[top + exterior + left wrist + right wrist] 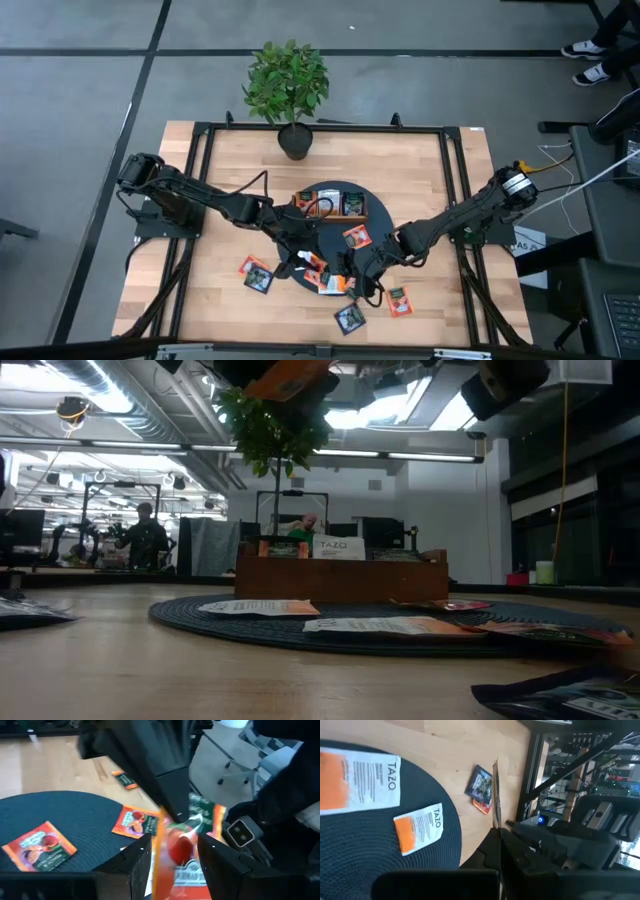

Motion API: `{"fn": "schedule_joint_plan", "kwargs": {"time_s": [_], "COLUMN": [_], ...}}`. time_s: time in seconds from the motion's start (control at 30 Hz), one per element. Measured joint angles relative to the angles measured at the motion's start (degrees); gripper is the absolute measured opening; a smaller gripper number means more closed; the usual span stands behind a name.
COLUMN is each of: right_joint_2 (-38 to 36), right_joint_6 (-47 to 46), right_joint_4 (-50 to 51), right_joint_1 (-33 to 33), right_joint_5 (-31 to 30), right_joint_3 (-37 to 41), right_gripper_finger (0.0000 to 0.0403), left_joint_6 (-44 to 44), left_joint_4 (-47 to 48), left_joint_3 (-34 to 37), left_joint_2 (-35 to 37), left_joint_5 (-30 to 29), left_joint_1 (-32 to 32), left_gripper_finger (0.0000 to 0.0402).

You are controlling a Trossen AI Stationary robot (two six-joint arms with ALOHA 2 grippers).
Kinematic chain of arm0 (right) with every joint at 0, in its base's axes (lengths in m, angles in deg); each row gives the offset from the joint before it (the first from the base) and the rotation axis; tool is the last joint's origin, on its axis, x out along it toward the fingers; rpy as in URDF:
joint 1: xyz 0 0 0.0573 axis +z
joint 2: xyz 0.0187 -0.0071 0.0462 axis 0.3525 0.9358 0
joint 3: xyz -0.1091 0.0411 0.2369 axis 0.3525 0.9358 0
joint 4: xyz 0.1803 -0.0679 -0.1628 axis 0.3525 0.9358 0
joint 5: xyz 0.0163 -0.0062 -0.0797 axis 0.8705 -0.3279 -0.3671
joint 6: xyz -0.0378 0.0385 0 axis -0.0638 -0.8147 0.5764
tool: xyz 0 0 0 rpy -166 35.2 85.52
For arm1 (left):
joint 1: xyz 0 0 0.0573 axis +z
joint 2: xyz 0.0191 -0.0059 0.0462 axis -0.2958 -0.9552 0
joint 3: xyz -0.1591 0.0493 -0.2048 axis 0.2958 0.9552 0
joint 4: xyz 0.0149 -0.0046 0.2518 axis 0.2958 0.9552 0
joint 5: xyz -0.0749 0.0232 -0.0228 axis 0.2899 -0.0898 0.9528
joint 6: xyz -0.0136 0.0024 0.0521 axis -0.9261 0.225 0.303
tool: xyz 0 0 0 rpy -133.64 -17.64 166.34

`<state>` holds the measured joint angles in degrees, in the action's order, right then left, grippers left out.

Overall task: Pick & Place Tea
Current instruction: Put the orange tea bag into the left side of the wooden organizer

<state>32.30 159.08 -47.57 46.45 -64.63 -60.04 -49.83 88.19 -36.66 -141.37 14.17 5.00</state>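
Where the two grippers meet: above the edge of the round dark mat that lies away from the plant.
Right gripper: closed on one tea sachet, which it pinches by an edge; the sachet stands upright above the mat.
Left gripper: its fingers stand apart, one on each side of the same sachet. It is not possible to tell if they press on it.
Held sachet: orange, with a red picture and some green at the upper corner. It is off the mat, between the two grippers.
Tea on the mat: several sachets lie flat there, orange ones and white ones with an orange part.
Tea beside the mat: other sachets lie on the wooden table just outside the mat's edge, two on the left arm's side and two on the right arm's side.
Wooden tray: on the part of the mat toward the plant; some sachets stand in it.
Plant: in a dark pot at the table's far edge, beyond the mat.
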Motion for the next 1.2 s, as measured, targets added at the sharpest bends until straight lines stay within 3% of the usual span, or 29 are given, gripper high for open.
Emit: {"fn": "schedule_joint_plan", "kwargs": {"time_s": [0.33,0.77,1.2], "right_joint_2": [0.02,0.13,0.13], "right_joint_6": [1.27,0.01,-1.97], "right_joint_4": [-0.83,-2.66,-3.14], "right_joint_1": [-1.69,-1.63,-1.53], "right_joint_5": [2.54,2.59,2.15], "right_joint_3": [0.00,0.07,0.07], "right_gripper_finger": [0.0000,0.0010,0.0072], "left_joint_6": [0.09,0.17,0.20], "left_joint_4": [0.00,-0.13,2.48], "left_joint_3": [0.00,-0.02,-0.02], "left_joint_2": [0.00,-0.02,-0.04], "left_joint_5": [0.38,0.36,1.63], "left_joint_1": [0.02,0.00,0.00], "left_gripper_finger": [0.0143,0.0009,0.0004]}}
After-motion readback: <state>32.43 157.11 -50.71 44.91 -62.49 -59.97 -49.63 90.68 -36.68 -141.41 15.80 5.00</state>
